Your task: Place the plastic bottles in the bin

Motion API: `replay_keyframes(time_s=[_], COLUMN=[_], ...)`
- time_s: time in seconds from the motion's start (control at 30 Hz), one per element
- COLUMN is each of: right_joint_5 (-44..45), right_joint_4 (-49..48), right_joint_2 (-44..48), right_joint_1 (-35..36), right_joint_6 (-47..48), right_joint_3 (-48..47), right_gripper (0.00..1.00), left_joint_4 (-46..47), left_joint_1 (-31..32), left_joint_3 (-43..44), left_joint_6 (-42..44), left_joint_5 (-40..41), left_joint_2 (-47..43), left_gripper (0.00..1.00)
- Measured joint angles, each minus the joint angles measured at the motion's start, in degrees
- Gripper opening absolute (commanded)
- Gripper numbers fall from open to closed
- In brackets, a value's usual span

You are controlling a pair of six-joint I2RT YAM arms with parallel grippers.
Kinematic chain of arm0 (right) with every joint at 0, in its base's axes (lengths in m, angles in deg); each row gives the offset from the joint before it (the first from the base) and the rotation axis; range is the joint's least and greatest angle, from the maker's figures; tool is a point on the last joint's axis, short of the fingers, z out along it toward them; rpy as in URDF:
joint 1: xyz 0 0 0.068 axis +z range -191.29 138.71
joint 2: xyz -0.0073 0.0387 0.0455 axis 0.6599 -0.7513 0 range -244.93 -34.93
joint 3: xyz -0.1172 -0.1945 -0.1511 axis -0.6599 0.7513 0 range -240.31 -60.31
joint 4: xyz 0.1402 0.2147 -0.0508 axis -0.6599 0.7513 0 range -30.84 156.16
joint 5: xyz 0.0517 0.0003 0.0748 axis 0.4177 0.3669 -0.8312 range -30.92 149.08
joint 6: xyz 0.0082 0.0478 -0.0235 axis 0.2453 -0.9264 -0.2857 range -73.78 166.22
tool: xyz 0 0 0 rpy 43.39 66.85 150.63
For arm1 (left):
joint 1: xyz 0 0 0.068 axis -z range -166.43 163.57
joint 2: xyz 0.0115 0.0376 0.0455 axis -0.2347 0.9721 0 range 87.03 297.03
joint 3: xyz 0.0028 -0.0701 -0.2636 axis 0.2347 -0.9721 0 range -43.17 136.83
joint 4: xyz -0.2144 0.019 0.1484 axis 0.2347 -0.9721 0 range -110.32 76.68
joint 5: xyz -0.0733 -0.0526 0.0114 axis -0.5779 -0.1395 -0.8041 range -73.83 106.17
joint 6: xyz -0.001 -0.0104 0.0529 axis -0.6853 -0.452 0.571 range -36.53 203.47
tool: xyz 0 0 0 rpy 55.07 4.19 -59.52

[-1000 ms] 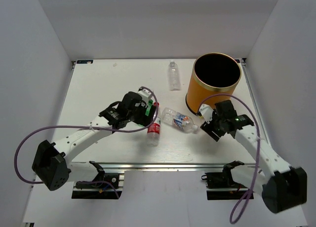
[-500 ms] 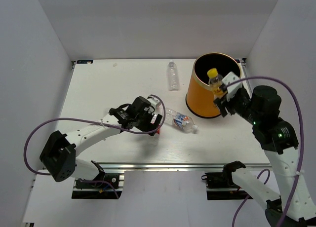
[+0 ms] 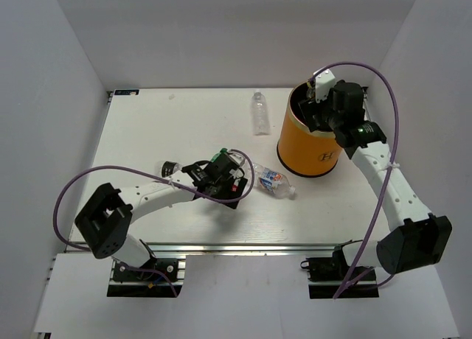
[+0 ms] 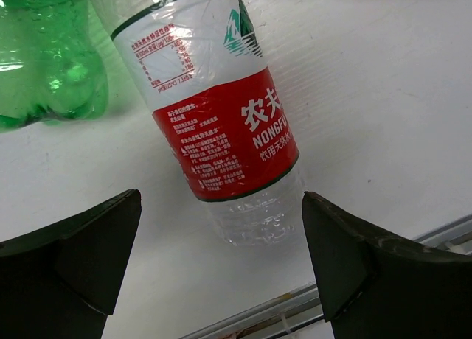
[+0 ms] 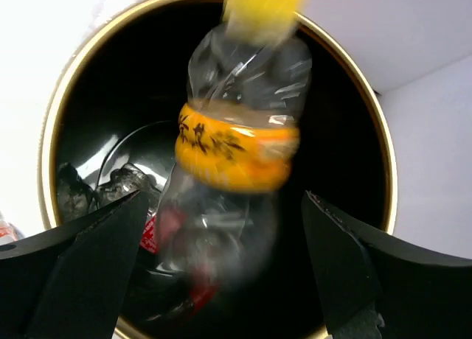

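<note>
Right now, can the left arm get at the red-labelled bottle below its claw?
Probably yes: the left claw is open astride the red-labelled bottle, nothing between them; the green bottle lies aside.

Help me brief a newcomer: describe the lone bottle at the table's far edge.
Find the tall orange bin on the right. Left of it, near the back edge, lies a clear bottle. Unlike the nearer bottles, it shows no coloured label.

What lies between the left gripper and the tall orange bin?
In the top view, a clear blue-labelled plastic bottle lies on its side between the left gripper and the tall orange cylindrical bin.
</note>
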Motion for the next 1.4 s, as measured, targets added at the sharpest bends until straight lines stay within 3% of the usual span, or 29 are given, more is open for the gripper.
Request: replay_keyframes(time_s=[0.23,0.67,0.73,0.8,0.83,0.93,0.97,1.0,1.13,1.2,1.23,1.27,1.4], right_joint_5=[-1.22,-11.21,-12.39,-13.22,-13.44,-13.88,-13.99,-14.12,-14.99,-15.76,-16.22,-17.07,-21.16], right_joint_4=[-0.90,-0.96,-0.72,-0.61,-0.31,-0.11,-0.07,0.24,1.53,2.64,3.32,4.44,11.37], right_joint_2=[4.85,24.76,26.86,28.70,29.51,31.78,32.48,33.16,34.97,35.34,35.30,35.21,32.79], right_joint_1=[-2.10,-2.97,-2.99,-2.97,-2.97,-2.99,-2.99,-2.99,-2.99,-2.99,-3.02,-3.02,-3.02], right_joint_6=[-1.16,-3.80,-3.82,-3.82,-3.78,-3.43,-3.39,-3.34,-2.99,-2.14,-1.73,-0.81,5.14], right_joint_3=[1.38,10.78,12.07,13.31,13.84,15.56,16.15,16.63,17.22,17.22,17.22,17.20,17.22], right_gripper=[0.90,0.90,0.90,0.88,0.85,0.70,0.67,0.61,0.56,0.64,0.81,0.88,0.90], left_joint_4=[-0.39,-0.39,-0.50,-0.72,-0.76,-1.18,-1.68,-2.23,-5.57,-7.56,-8.72,-10.03,-12.41], left_joint_1=[1.31,3.56,3.85,4.31,4.63,6.08,6.80,7.52,10.25,11.45,11.87,12.26,12.63], left_joint_3=[1.90,5.79,5.88,6.08,6.27,7.02,7.26,7.41,8.61,9.46,10.08,11.10,17.46], left_joint_6=[-1.38,-5.42,-6.27,-7.15,-7.54,-8.00,-7.91,-8.26,-8.61,-9.29,-9.62,-9.88,-8.81], left_joint_5=[2.05,8.04,8.68,9.42,9.68,9.46,9.27,8.92,8.07,8.11,8.26,8.52,9.11], left_joint_2=[4.28,13.51,14.71,15.17,15.17,14.71,14.21,13.46,7.98,3.67,1.55,-0.81,-8.07], left_gripper=[1.00,0.99,0.91,0.76,0.55,0.30,0.16,0.11,0.10,0.10,0.10,0.10,0.10])
